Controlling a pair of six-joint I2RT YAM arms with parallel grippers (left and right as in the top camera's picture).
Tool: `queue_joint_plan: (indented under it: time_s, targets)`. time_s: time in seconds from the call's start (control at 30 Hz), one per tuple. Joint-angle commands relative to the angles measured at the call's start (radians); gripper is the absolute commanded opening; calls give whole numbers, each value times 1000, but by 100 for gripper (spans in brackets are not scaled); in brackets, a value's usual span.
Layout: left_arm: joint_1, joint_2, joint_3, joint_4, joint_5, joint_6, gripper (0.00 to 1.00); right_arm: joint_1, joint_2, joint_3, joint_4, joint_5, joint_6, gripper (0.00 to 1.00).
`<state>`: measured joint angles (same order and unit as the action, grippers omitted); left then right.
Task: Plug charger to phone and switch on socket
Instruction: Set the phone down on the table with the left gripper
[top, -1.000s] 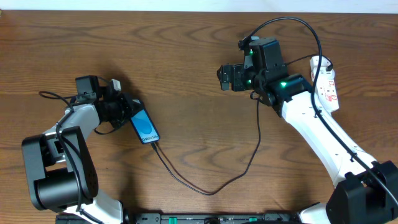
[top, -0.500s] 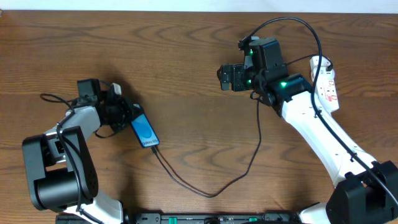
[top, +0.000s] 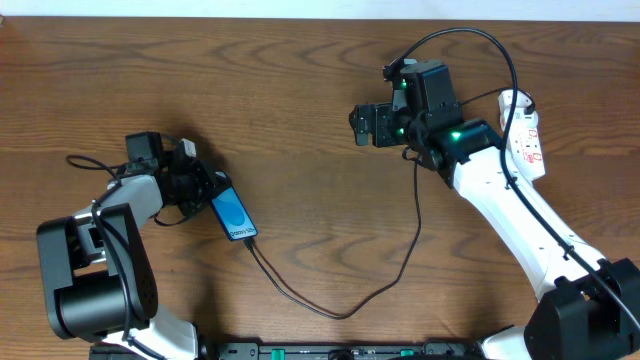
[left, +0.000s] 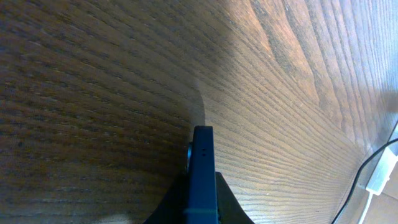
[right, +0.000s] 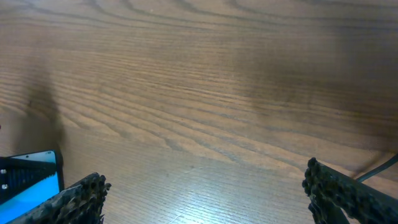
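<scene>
The left end effector (top: 207, 190) sits at about 9 o'clock on the wooden tabletop (top: 300, 80), closed on the phone (top: 232, 212). It grips the phone's upper end, and the blue screen points toward 5 o'clock. In the left wrist view the phone (left: 202, 177) appears edge-on, clamped between the two fingers.

The charger (top: 345, 312), a thin black cable, meets the phone's lower short edge. From there it sags toward 6 o'clock, then climbs toward the right arm. Whether its tip is fully seated cannot be told.

The right end effector (top: 358, 127) hangs at about 1 o'clock with its jaws spread wide and nothing between them.

The socket (top: 527, 140), a white strip with red markings, lies at 3 o'clock. It is partly covered by the right arm and well apart from the phone.
</scene>
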<state>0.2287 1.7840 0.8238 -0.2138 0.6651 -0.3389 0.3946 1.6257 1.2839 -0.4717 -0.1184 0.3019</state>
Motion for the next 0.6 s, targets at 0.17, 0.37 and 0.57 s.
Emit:
queue_joint_plan:
  time_s: [0.17,0.37,0.57]
  targets:
    - [-1,13,-53,17,-55,5,7,0,-23,12,-2,8,-11,99]
    - [-1,13,-53,17,-53,5,8,0,-23,12,-4,8,-11,99]
    - [-1,13,-53,17,-57,5,8,0,-23,12,-4,8,-11,99]
